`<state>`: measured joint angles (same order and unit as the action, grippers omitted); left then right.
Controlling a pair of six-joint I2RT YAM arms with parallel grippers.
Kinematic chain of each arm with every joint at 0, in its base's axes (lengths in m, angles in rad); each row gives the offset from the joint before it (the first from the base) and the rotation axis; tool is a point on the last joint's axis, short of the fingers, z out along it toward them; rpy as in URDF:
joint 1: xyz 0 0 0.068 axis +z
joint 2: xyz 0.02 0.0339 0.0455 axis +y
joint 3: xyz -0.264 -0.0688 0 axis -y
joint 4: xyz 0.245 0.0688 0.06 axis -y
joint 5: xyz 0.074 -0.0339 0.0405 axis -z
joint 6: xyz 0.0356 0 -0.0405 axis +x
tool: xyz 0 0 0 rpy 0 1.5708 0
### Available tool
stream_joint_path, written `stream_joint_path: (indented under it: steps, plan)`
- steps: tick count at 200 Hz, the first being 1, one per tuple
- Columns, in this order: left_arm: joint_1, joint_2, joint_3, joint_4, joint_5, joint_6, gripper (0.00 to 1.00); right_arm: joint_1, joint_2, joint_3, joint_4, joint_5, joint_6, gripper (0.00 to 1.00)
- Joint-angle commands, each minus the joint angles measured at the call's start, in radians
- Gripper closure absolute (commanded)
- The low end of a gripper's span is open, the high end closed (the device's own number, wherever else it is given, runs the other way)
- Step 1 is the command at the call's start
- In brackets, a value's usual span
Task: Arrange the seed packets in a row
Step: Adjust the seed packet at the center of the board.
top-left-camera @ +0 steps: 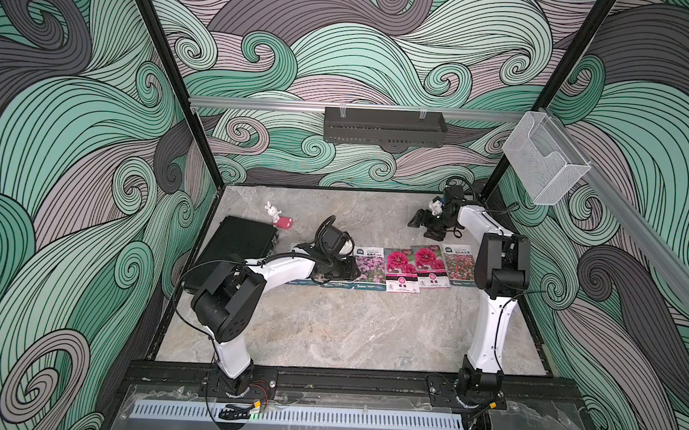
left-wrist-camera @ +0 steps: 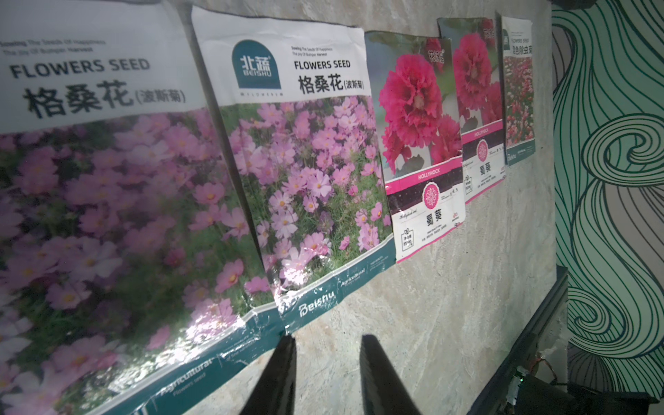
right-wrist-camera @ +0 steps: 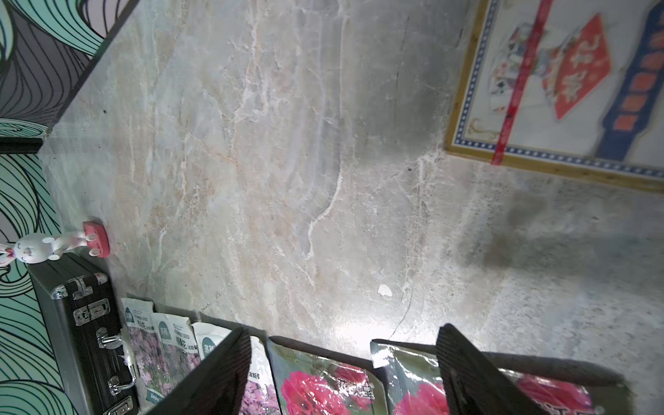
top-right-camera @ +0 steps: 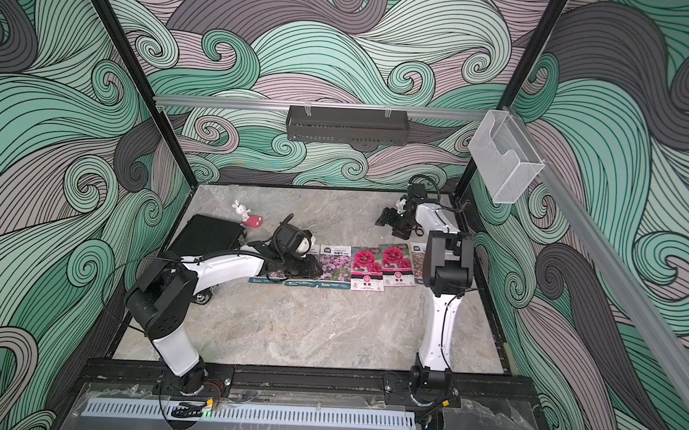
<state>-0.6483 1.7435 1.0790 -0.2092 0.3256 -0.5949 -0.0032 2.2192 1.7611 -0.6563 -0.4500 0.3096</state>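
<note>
Seed packets point(left-wrist-camera: 305, 172): glossy, crinkled film catching glare. Worktop point(top-left-camera: 330, 327): matt, veined, stone-look surface. Black case point(right-wrist-camera: 61, 334): ribbed shell with shiny metal latches point(right-wrist-camera: 91, 310).

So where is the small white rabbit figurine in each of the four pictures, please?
Top views: in both, the white rabbit figurine stands on its pink-red base just behind the far corner of the black case, on the left arm's side.
Left wrist: not in it.
Right wrist: the figurine shows beside the case's latched side.
Shared landmark: the black case.
</note>
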Motion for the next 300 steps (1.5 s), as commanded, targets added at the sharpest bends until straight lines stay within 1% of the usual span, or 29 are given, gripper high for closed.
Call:
stream_joint_path:
  steps: [1,28,91,187,219,258,281,300]
  plan:
    - [0.000,0.009,0.032,0.000,0.010,0.001,0.68,0.005,0.023,0.021,-0.032,-0.004,-0.008,0.17]
    - [0.000,0.010,0.029,0.006,0.014,-0.001,0.68,0.005,0.041,0.030,-0.055,-0.005,-0.015,0.18]
    - [0.001,0.011,0.021,0.020,0.021,-0.006,0.68,0.006,0.023,-0.021,-0.076,0.002,-0.030,0.17]
    - [-0.007,0.002,0.009,0.033,0.024,-0.011,0.68,0.003,-0.064,-0.100,-0.089,0.036,-0.058,0.18]
    - [-0.008,-0.002,0.008,0.033,0.024,-0.011,0.68,0.003,-0.116,-0.098,-0.087,0.036,-0.062,0.16]
    - [-0.010,-0.001,0.007,0.036,0.024,-0.014,0.68,0.007,-0.216,-0.092,-0.088,0.032,-0.040,0.13]
    - [-0.011,-0.003,0.011,0.033,0.022,-0.016,0.68,0.017,-0.288,-0.160,-0.087,0.049,-0.004,0.13]
    - [-0.010,-0.008,0.013,0.032,0.020,-0.018,0.68,0.021,-0.347,-0.258,-0.082,0.073,0.022,0.15]
